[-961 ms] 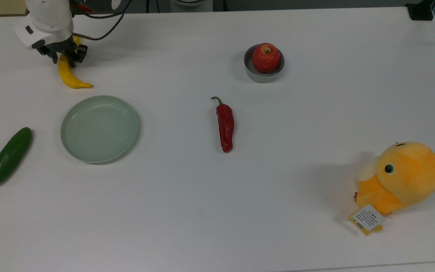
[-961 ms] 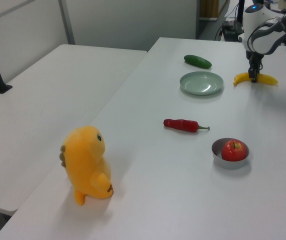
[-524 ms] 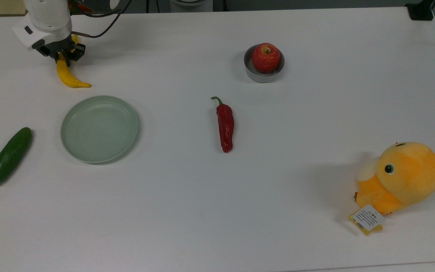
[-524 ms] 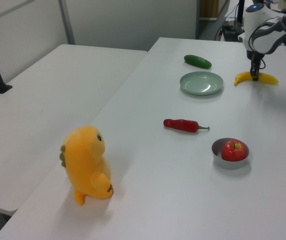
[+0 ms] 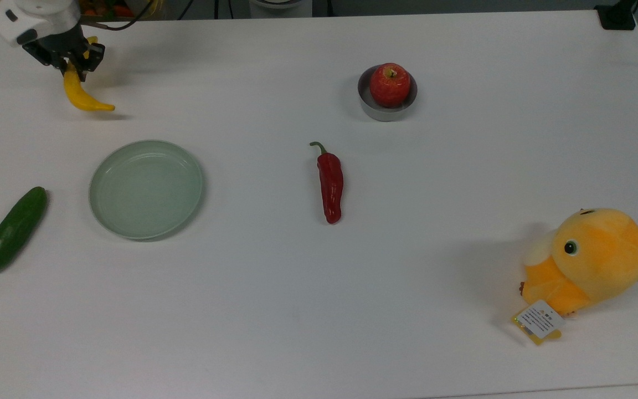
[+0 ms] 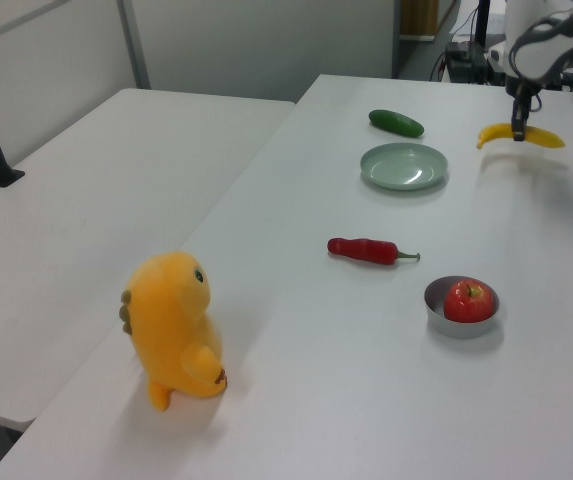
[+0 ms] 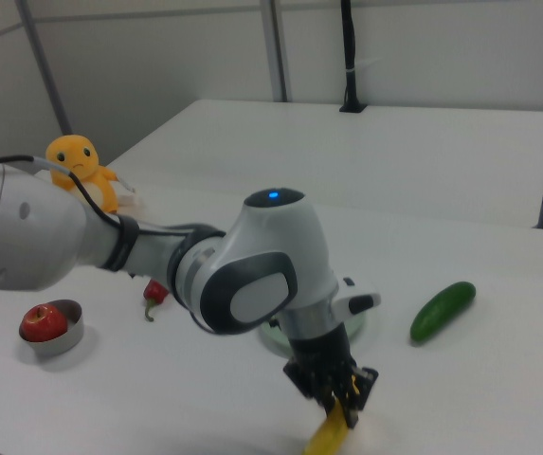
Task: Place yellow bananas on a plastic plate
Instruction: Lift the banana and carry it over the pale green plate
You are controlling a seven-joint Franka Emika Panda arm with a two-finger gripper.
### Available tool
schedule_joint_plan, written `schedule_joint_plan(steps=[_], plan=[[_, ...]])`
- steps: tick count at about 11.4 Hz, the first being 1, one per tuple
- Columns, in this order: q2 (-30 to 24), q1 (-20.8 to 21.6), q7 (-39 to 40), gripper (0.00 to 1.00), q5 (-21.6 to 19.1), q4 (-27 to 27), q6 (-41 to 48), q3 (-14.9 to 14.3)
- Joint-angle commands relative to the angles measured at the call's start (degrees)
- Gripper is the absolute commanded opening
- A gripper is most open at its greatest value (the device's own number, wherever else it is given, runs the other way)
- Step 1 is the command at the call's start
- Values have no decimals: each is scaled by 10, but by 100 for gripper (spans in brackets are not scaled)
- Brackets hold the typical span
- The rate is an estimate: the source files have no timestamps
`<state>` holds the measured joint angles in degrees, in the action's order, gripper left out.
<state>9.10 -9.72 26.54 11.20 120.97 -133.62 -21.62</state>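
Your gripper [image 5: 73, 60] is clamped on the banana [image 5: 80, 94], holding it clear of the counter [image 5: 352, 310]. That height lets you carry it over the raised rim of the plate [image 5: 146, 189].

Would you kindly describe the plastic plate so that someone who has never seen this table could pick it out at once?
On the white table, look toward the top view's left, between the dark green cucumber and the red chili pepper. The plastic plate lies there empty, below the yellow banana held up by the gripper. It is round, shallow and pale grey-green, far wider than the small grey bowl holding the apple.
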Motion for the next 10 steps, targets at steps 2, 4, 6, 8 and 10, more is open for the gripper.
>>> schedule_joint_plan(steps=[2,4,6,8,10], plan=[[0,23,7,17,-181,-64,17,3],[13,43,1,17,-222,-85,12,11],[46,46,-37,17,-246,-135,9,45],[87,48,-64,17,-246,-183,7,68],[112,59,-73,17,-246,-193,2,71]])
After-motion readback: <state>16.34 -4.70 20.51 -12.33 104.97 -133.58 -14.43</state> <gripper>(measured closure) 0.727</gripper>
